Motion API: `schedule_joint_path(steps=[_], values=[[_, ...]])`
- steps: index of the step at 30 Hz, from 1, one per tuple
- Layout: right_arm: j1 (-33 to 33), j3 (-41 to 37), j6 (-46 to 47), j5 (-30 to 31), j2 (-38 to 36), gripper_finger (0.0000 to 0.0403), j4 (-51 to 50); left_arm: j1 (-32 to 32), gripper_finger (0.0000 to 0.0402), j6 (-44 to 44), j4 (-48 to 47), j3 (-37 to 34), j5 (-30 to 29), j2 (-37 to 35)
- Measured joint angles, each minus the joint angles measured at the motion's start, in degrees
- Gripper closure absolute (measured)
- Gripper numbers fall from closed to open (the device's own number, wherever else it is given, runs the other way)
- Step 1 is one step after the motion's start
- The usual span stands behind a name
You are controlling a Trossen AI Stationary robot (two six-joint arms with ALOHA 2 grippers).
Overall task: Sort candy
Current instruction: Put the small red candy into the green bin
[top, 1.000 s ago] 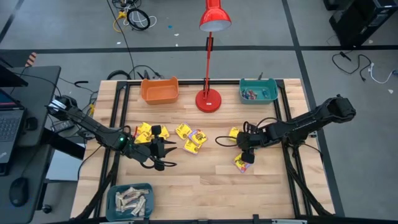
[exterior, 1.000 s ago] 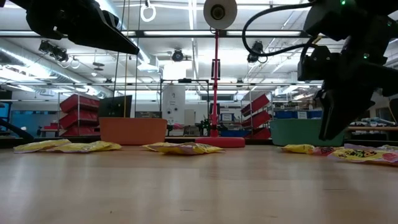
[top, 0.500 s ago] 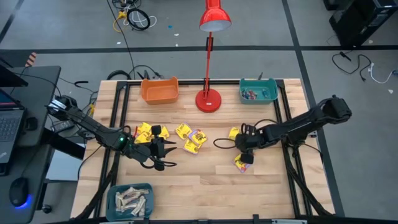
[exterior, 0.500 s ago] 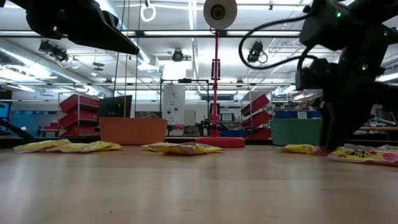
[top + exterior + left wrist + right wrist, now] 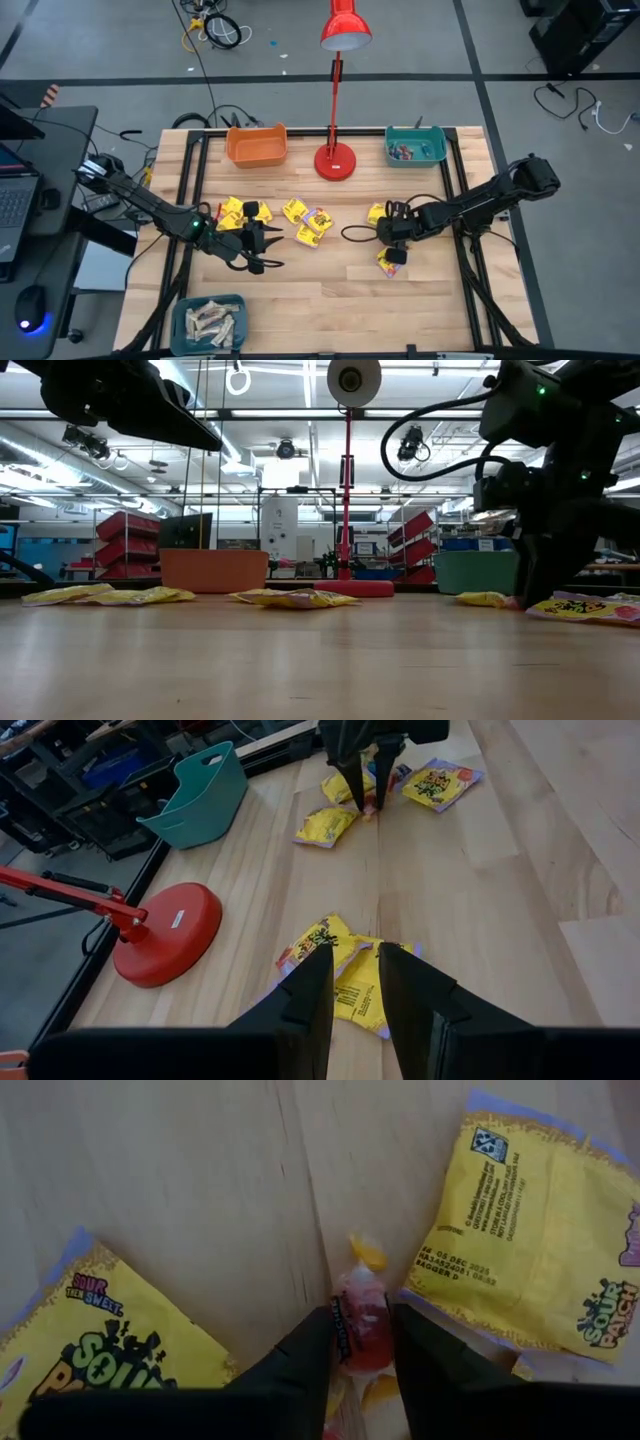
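Right wrist view: the right gripper [image 5: 362, 1342] has come down since a second ago and narrowed its fingers around a small red candy [image 5: 360, 1315] on the table, between two yellow packets [image 5: 530, 1275]. Pickup appears under way. The left gripper [image 5: 262, 248], at 9 o'clock, waits, fingers slightly apart, empty.

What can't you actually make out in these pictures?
- Whether the right hand has fully clamped the small red candy: right wrist view, its fingers hide the sides.
- The teal bin's contents: high view, too small.
- The orange bin's inside: low view, wall hides it.
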Motion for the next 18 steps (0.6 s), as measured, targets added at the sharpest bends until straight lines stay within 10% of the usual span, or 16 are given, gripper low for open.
schedule_joint_path(steps=[18], values=[[0.0, 0.1, 1.0, -0.2, -1.2, 0.0357, -0.6, 0.0, 0.0314, -0.3, -0.2, 0.0, 0.0, 0.0]])
